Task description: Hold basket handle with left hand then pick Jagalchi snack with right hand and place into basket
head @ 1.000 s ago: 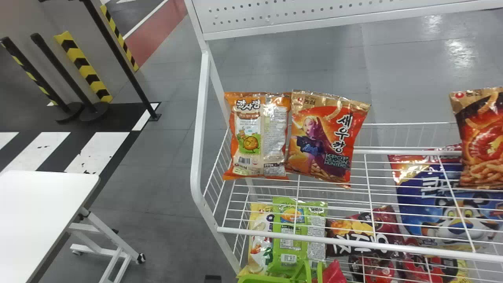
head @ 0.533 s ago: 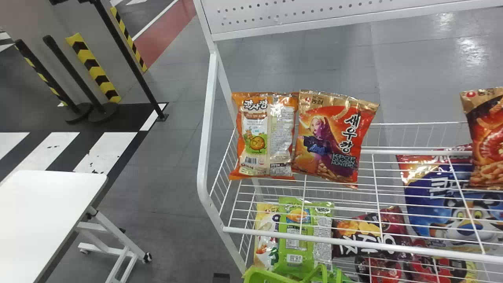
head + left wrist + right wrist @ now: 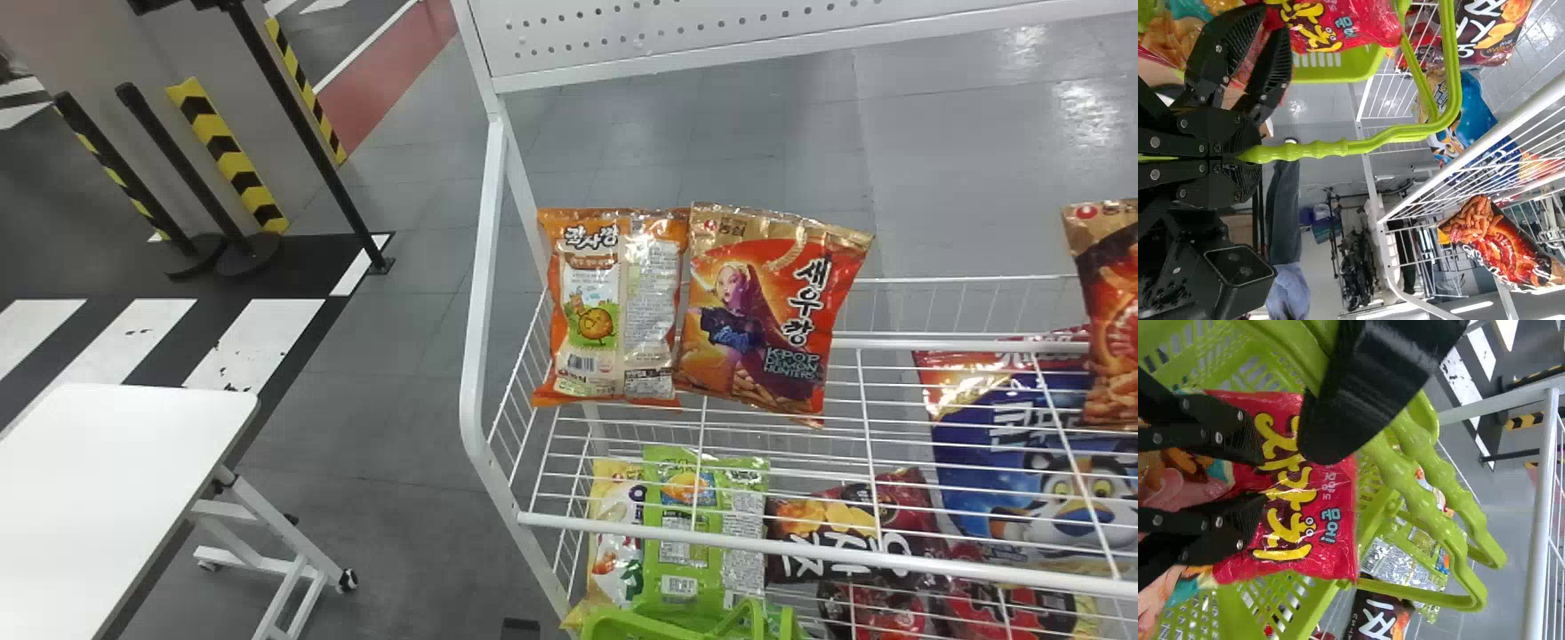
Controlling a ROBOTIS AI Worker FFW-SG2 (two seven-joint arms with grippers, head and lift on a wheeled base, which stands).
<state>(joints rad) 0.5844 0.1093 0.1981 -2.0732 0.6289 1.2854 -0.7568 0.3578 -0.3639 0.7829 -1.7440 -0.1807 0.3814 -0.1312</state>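
Our left gripper [image 3: 1257, 160] is closed on the green basket handle [image 3: 1318, 151], which comes straight out from between the fingers. Our right gripper [image 3: 1263, 479] has its two fingers apart, roughly parallel, their tips against or just in front of the Jagalchi snack; we can't tell which. We have the two grippers close together at the basket [image 3: 1265, 603], the left one beside the handles and near the right one's fingertips.

The snack is at the basket's mouth, inside the rim as we look down on it, though we can't tell how deep it sits. It is a puffy, glossy red bag with fat yellow lettering, smaller blue and white marks, and a pink and orange picture toward its other end. Its front faces our right wrist camera, lightly wrinkled.

Farther out, the basket stands beside a white wire rack [image 3: 800, 548]. On the rack's upper level we see an orange bag [image 3: 591, 293] touching a red-and-gold bag [image 3: 765, 311].
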